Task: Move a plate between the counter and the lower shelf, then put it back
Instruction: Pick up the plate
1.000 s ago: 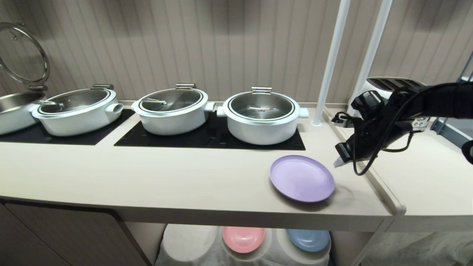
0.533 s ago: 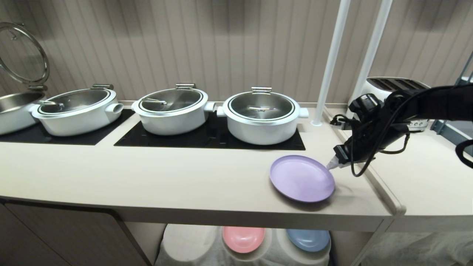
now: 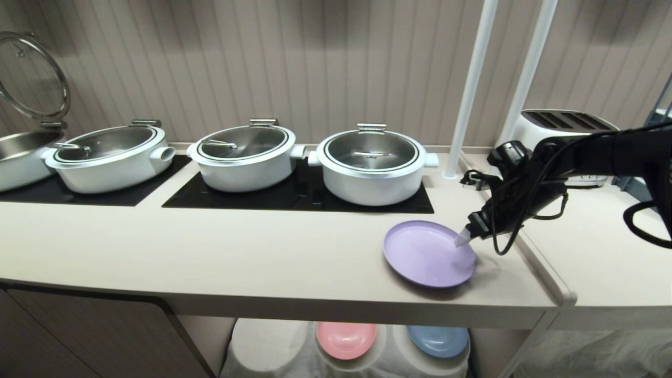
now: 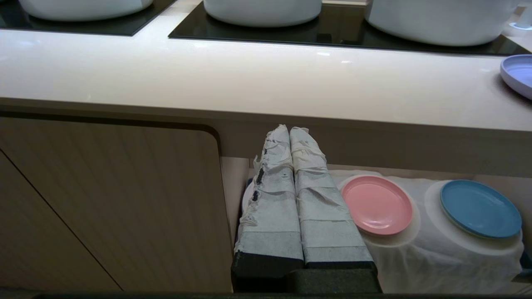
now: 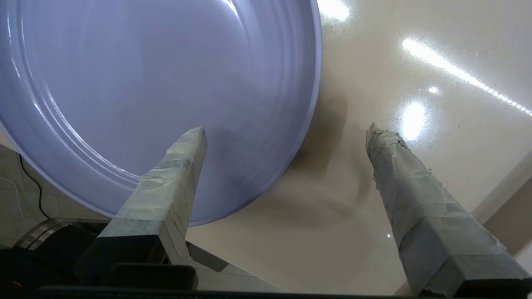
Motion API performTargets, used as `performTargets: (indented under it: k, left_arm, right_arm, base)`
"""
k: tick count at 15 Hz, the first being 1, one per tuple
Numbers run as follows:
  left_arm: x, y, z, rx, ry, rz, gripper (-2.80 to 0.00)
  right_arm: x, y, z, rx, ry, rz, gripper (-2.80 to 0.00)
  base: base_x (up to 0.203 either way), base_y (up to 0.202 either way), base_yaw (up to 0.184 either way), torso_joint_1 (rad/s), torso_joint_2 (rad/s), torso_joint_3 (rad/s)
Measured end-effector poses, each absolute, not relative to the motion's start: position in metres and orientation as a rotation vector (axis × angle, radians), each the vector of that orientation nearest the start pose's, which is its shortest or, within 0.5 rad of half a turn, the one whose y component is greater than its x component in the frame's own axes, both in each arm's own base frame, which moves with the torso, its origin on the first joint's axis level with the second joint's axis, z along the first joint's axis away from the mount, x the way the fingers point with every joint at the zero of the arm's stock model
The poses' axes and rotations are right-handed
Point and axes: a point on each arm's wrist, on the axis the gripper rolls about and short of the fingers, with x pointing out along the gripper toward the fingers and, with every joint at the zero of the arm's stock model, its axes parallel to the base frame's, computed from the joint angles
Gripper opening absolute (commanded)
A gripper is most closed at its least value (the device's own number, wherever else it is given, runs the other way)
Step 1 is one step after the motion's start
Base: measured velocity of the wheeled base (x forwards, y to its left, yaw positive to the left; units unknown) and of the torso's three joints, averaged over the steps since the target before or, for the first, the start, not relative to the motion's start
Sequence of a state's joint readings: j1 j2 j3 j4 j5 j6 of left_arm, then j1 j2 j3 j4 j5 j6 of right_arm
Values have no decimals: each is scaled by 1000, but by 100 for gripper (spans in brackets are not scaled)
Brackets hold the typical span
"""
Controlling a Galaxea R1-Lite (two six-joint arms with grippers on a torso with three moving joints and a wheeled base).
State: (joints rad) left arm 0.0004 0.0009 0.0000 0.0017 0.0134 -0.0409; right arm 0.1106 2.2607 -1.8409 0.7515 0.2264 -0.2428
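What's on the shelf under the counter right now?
A pink plate and a blue plate sit on white cloth humps. The left pincer covers a third hump.

The right arm (image 3: 593,152) is showing black casing with loose black cables (image 3: 504,231) looping under its wrist. Pale, wrinkled tape is wrapping the tapered fingers (image 5: 174,174) of both grippers; the left gripper (image 4: 289,135) is fraying along one taped edge.

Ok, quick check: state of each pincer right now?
Left pincer: shut, empty, parked below the counter edge.
Right pincer: open, straddling the rim of the plate, holding nothing.
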Motion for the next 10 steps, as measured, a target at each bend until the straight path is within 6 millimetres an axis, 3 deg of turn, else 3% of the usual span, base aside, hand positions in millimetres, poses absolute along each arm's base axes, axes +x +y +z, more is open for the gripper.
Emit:
performTargets:
  k: [4,10]
  left_arm:
    - [-23,0,75,-40,2,13,-280]
    - [-23,0,75,-41,2,13,-280]
  right_arm:
    - [431,53,130,-150,1116,439,0]
    - [434,54,120,-230,1160,429,0]
  base:
    - [0,0,0,0,0,0]
    - [0,0,0,0,0,0]
